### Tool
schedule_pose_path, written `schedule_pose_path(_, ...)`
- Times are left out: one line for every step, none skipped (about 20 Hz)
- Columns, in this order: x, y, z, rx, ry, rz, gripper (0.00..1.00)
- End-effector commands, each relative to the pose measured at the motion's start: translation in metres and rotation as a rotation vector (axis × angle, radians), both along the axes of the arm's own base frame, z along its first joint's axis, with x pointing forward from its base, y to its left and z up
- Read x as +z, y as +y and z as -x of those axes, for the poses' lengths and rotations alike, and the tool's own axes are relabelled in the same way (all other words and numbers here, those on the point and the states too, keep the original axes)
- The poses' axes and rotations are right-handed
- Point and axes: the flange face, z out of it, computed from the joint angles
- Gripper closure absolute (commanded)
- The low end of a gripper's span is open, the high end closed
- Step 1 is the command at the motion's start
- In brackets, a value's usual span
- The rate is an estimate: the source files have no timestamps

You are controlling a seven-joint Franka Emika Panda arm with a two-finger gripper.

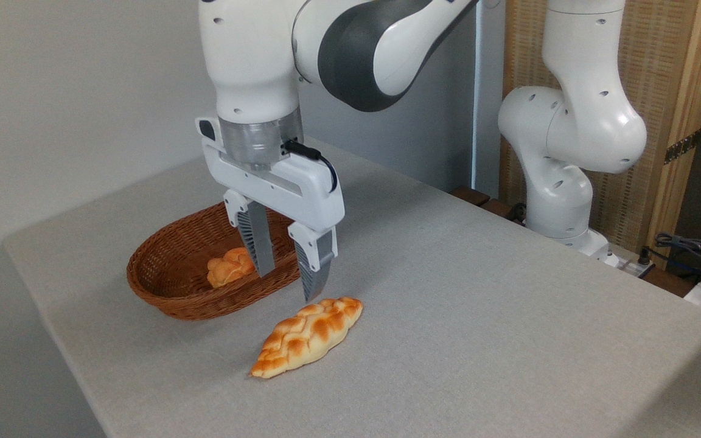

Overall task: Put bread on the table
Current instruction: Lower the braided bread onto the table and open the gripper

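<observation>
The bread (306,337) is lying on the desk (478,316) beside the basket (162,292), the released pincer (289,283) risking clipping the rim.

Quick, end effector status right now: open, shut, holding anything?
End effector: open, holding nothing; the bread lies on the table below it.

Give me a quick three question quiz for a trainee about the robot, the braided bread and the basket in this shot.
1. True or false: the gripper is shut on the bread.
2. Where does the bread lie? A) in the basket B) on the table C) in the air
3. What is inside the basket?

Key:
1. False; the jaws are open and empty.
2. B
3. A small round bun.
</observation>
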Motion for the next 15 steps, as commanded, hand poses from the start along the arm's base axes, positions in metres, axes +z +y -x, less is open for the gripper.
schedule_pose_path(0.028,-0.005,-0.005,-0.019,-0.056,-0.009,0.0)
schedule_pose_path(0.037,-0.006,-0.008,-0.02,-0.074,-0.008,0.0)
schedule_pose_path(0.043,-0.007,-0.009,-0.022,-0.085,-0.008,0.0)
schedule_pose_path(0.049,-0.007,-0.01,-0.022,-0.097,-0.007,0.0)
schedule_pose_path(0.053,-0.007,-0.011,-0.022,-0.105,-0.006,0.0)
schedule_pose_path(0.053,-0.008,-0.012,-0.025,-0.107,-0.006,0.0)
schedule_pose_path(0.054,-0.008,-0.012,-0.029,-0.109,-0.006,0.0)
schedule_pose_path(0.055,-0.009,-0.012,-0.057,-0.112,-0.009,0.0)
schedule_pose_path(0.057,-0.011,-0.011,-0.083,-0.117,-0.003,0.0)
schedule_pose_path(0.057,-0.012,-0.011,-0.091,-0.117,-0.001,0.0)
schedule_pose_path(0.057,-0.012,-0.011,-0.091,-0.119,0.002,0.0)
schedule_pose_path(0.058,-0.012,-0.012,-0.091,-0.12,0.002,0.0)
schedule_pose_path(0.059,-0.012,-0.012,-0.091,-0.12,0.002,0.0)
schedule_pose_path(0.059,-0.012,-0.012,-0.091,-0.12,0.003,0.0)
schedule_pose_path(0.059,-0.012,-0.012,-0.091,-0.12,0.003,0.0)
